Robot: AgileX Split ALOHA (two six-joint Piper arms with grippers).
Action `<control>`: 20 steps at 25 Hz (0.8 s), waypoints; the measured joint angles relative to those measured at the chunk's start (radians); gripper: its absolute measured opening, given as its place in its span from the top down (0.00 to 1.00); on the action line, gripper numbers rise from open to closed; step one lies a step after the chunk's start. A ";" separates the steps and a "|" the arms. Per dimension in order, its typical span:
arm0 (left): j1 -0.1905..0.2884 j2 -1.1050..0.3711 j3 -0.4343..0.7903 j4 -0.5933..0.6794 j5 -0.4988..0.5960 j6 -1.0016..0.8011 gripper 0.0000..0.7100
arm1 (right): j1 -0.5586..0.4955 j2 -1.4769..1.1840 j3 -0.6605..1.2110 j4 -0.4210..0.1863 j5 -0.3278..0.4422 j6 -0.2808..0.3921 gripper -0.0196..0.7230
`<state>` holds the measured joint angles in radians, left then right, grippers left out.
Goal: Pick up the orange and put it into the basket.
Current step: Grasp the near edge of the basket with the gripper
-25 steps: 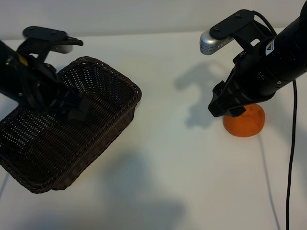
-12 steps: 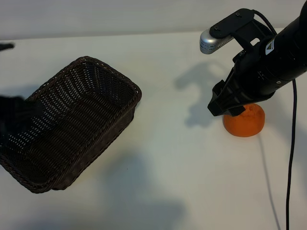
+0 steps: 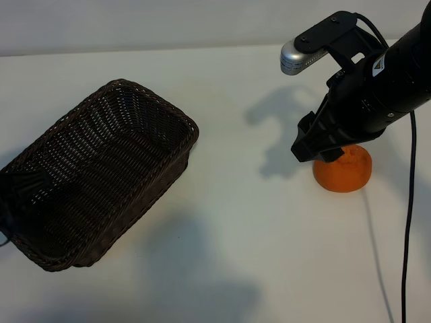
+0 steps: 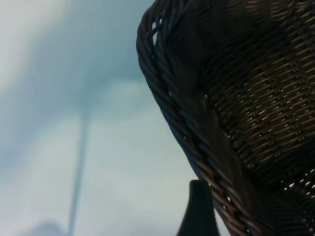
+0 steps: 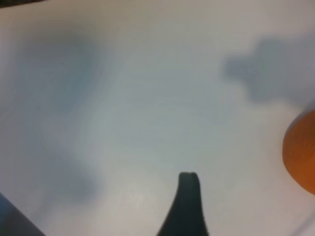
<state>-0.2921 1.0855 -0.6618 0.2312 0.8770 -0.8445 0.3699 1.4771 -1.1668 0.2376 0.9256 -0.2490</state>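
While the orange (image 3: 343, 169) sits on the white table (image 3: 256, 229), well apart from the basket (image 3: 94, 171), the right gripper (image 3: 316, 151) hangs well above the table, off to one side of the orange, with its jaws wide open, holding nothing. Only 1 fingertip of the left gripper (image 4: 198, 209) shows, just beside the basket's rim, its jaws also wide and empty.

Inventory on the table (image 3: 229, 256): one orange (image 3: 345, 171), a single round fruit, and one basket (image 3: 101, 171), a single dark woven wicker container with nothing counted inside it. Robot arms counted: two, of which one, the right arm (image 3: 384, 87), is partly in view with one silver-tipped camera unit (image 3: 300, 57) mounted on it, and the other shows only as a dark part at the basket's far-left edge. Cables counted: one black cable (image 3: 409, 222), running down the right side of the table.
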 joint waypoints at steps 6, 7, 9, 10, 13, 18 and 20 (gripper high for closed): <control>0.000 0.000 0.097 0.000 -0.090 -0.097 0.17 | 0.000 0.000 0.000 0.000 -0.002 -0.001 0.17; 0.000 0.000 0.104 -0.001 -0.092 -0.104 0.17 | 0.000 0.000 0.000 0.000 -0.002 -0.001 0.17; 0.000 0.000 0.111 -0.010 -0.089 -0.102 0.17 | 0.000 0.000 0.000 0.000 -0.003 -0.001 0.17; 0.000 -0.001 0.114 -0.020 -0.087 -0.096 0.17 | 0.000 0.000 0.000 0.000 -0.003 -0.001 0.17; 0.000 -0.015 0.114 -0.042 -0.074 -0.057 0.17 | 0.000 0.000 0.000 0.000 -0.003 -0.001 0.17; 0.000 -0.048 0.115 -0.044 -0.037 -0.050 0.17 | 0.000 0.000 0.000 0.000 -0.003 -0.001 0.17; 0.000 -0.049 0.115 -0.044 -0.033 -0.056 0.17 | 0.000 0.000 0.000 0.000 -0.003 -0.001 0.17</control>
<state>-0.2921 1.0366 -0.5470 0.1870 0.8438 -0.9008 0.3699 1.4771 -1.1668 0.2376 0.9227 -0.2504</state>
